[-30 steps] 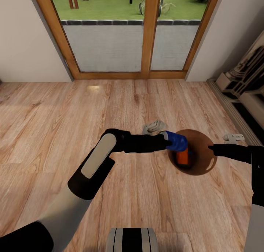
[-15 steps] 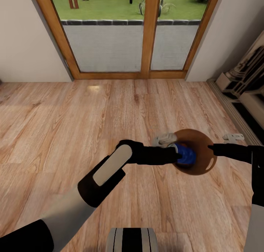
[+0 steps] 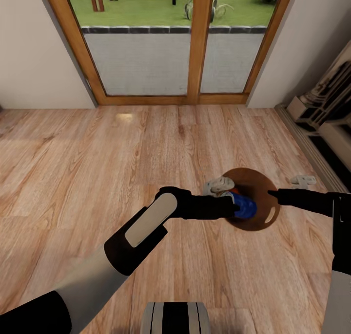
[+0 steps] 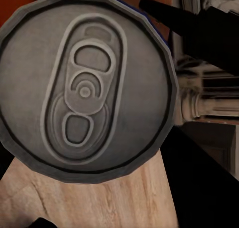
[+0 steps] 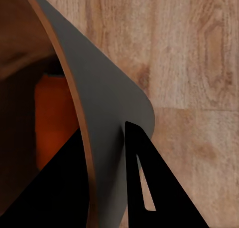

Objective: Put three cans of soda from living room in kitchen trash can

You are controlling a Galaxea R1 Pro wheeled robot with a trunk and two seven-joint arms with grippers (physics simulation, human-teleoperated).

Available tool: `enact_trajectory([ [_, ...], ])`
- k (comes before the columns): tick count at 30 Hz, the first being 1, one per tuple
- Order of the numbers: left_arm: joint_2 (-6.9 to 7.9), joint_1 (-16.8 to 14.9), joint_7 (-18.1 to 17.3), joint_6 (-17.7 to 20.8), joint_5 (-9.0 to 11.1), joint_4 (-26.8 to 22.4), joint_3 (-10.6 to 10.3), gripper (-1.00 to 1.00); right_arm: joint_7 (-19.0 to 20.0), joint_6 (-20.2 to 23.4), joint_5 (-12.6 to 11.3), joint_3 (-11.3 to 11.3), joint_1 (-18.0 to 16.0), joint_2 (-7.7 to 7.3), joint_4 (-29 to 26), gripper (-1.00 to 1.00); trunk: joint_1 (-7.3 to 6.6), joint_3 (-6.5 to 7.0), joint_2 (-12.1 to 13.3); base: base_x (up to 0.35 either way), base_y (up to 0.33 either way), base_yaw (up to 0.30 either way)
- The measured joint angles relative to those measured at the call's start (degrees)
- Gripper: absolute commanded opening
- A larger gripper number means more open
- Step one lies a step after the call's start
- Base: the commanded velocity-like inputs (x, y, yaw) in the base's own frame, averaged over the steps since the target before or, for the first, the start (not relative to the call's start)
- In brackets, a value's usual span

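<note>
A pale wood floor (image 3: 97, 168) is seen, running up to wood-framed glass doors (image 3: 165, 42). The coppery tash can (image 3: 263, 212) is carried above it.

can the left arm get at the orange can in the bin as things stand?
Probably not: the left gripper is shut on the blue can, which sits over the bin mouth above the orange can. It must let go first.

Left hand (image 3: 233, 203) clamped closed, right hand (image 3: 271, 194) pinching
</note>
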Motion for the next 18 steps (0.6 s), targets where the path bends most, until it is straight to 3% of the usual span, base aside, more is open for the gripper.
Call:
enact_trajectory([
  [7, 0.0, -3.11, 0.28, -2.0, -0.24, 2.0, 0.02, -1.0, 1.07, -0.32, 0.39, 0.07, 0.0, 0.05, 0.02, -1.0, 0.0, 0.0, 0.0, 0.0, 0.0, 0.0],
  [8, 0.0, -3.16, 0.36, -2.13, -0.17, 2.06, 0.01, 1.0, 1.27, -0.07, -0.01, 0.08, -0.01, 0.05, 0.0, -1.0, 0.0, 0.0, 0.0, 0.0, 0.0, 0.0],
  [18, 0.0, -3.25, 0.43, -2.44, -0.23, 4.71, -0.01, 1.0, 1.54, -0.25, 0.21, 0.08, -0.01, 0.0, 0.03, -1.0, 0.0, 0.0, 0.0, 0.0, 0.0, 0.0],
])
